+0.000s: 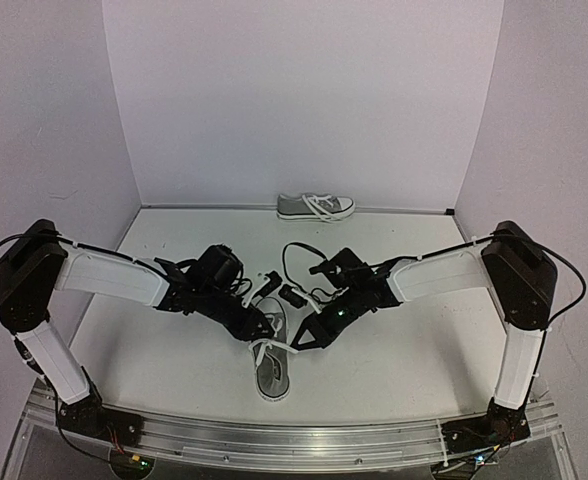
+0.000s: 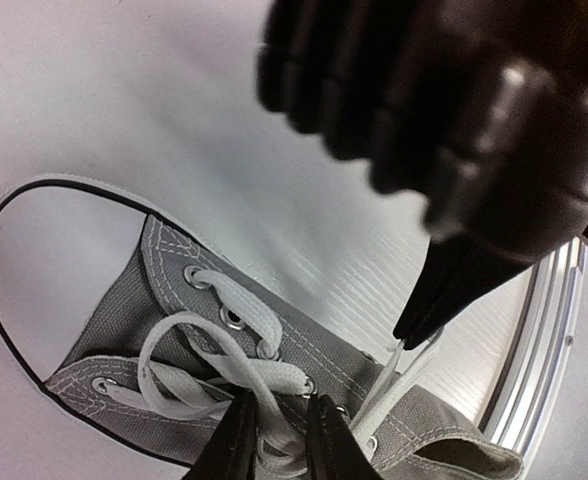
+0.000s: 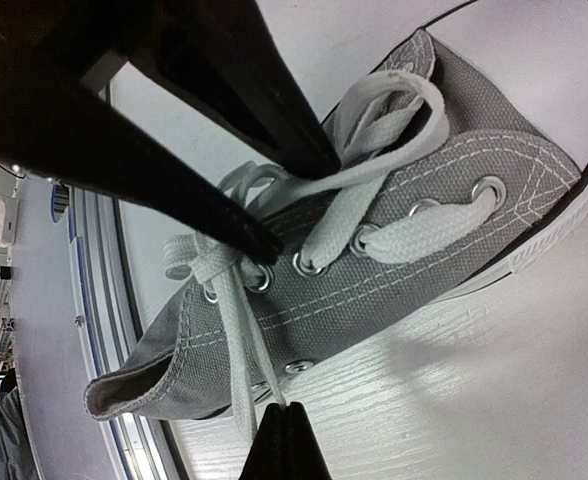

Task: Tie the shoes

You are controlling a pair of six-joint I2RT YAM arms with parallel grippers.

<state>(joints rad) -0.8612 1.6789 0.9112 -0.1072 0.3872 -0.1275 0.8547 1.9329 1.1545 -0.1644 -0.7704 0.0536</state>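
Your left gripper (image 2: 274,442) is open around the shoe's (image 1: 272,372) lace crossing (image 2: 259,378). Your right gripper (image 3: 282,432), at its three o'clock, clamps a strand (image 3: 236,340) taut.

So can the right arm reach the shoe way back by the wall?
Maybe. Nothing big blocks the way to the back shoe, but the right arm has its jaws shut on the near shoe's lace for now.

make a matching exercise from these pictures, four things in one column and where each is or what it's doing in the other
1. near shoe
2. far shoe
3. left gripper
4. right gripper

A. at the back, untouched
B. shut on a loose strand of lace
C. between the two grippers
D. open around the lace over the eyelets

Pairs: 1-C, 2-A, 3-D, 4-B
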